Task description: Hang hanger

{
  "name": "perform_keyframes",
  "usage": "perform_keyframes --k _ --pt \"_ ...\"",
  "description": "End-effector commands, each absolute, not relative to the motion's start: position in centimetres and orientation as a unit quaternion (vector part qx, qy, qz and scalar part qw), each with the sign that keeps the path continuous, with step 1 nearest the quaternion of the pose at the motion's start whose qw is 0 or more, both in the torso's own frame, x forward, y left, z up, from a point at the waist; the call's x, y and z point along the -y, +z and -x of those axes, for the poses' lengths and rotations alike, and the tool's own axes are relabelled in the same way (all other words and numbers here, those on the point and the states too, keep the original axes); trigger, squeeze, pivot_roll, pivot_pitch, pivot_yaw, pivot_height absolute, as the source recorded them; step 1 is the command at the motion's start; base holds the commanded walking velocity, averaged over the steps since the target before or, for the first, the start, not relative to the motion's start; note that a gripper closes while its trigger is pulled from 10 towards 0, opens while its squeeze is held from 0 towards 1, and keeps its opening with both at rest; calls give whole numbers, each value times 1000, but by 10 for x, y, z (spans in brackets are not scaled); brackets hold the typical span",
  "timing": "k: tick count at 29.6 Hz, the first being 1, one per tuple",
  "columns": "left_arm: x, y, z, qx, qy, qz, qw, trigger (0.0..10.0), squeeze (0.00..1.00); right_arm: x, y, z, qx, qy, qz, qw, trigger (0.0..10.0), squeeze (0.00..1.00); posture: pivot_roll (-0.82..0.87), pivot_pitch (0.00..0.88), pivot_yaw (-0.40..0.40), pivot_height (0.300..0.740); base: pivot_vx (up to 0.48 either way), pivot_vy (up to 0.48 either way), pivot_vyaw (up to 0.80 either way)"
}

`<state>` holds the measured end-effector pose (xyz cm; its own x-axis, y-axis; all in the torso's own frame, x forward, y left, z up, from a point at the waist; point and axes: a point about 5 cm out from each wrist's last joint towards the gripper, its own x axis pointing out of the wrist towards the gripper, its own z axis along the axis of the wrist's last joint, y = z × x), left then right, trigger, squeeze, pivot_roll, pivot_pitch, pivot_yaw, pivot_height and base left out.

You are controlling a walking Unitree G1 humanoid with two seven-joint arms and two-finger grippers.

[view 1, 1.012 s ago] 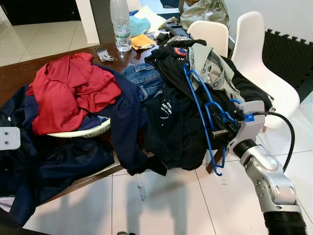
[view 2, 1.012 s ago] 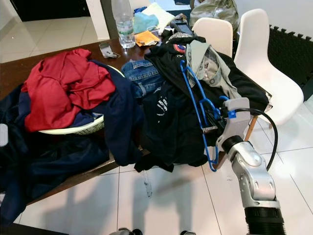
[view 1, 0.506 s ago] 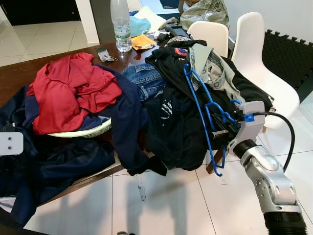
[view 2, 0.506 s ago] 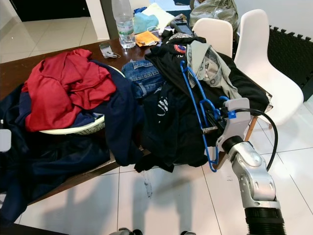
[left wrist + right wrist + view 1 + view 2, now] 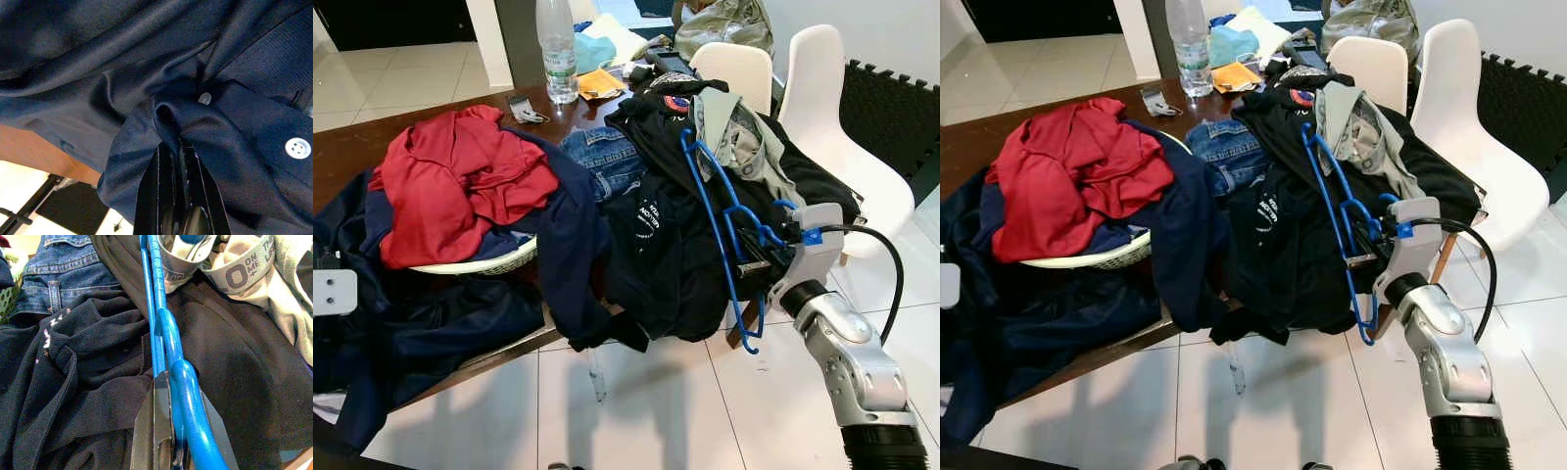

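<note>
Right claw clamped on the blue hanger, holding it against the black garment draped over the bench's right edge, hook end up by the grey top. Left claw pinching a fold of navy shirt off the left edge. Barely anything different from a second ago, only the garment's print folds shifting a bit, so probably no real progress yet. White basket on the left, stuffed with red clothing.

Bright even daylight, head views sharp. Soft shadows on floor under desk. Wrist views slightly soft, dark fabric underexposed.
</note>
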<state>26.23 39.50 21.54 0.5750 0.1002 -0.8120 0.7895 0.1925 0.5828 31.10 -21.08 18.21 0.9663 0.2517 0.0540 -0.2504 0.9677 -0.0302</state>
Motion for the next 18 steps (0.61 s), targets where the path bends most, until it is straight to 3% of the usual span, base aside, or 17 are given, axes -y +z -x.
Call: perform_keyframes --k 1,3,8,9,10,11,12,14,18 --pt "-406 223 -254 -399 -243 -582 666 0 0 210 181 -308 28 126 12 992 10000 0 140 208 30 740 0 0 0" --pt "-392 227 -258 -362 -277 -555 696 0 0 211 181 -308 28 126 12 992 10000 0 140 208 30 740 0 0 0" --pt "-380 229 -261 -331 -309 -536 712 0 0 211 181 -308 28 126 12 992 10000 0 142 206 30 740 0 0 0" --pt "-345 235 -268 -247 -375 -491 747 0 0 211 181 -309 29 126 10 992 10000 0 147 201 31 740 0 0 0" --pt "-345 235 -268 -247 -375 -491 747 0 0 211 181 -309 29 126 10 992 10000 0 147 201 31 740 0 0 0" --pt "-312 246 -269 -169 -439 -442 764 0 0 210 181 -310 30 125 7 992 10000 0 147 201 31 740 0 0 0" --pt "-312 246 -269 -169 -439 -442 764 0 0 210 181 -310 30 125 7 992 10000 0 147 201 31 740 0 0 0" --pt "-259 272 -263 -45 -540 -348 765 0 0 209 182 -311 33 126 2 991 10000 0 142 197 31 740 0 0 0" --pt "-234 304 -251 31 -602 -271 750 0 0 210 185 -312 39 123 -8 992 10000 0 141 191 36 740 0 0 0"
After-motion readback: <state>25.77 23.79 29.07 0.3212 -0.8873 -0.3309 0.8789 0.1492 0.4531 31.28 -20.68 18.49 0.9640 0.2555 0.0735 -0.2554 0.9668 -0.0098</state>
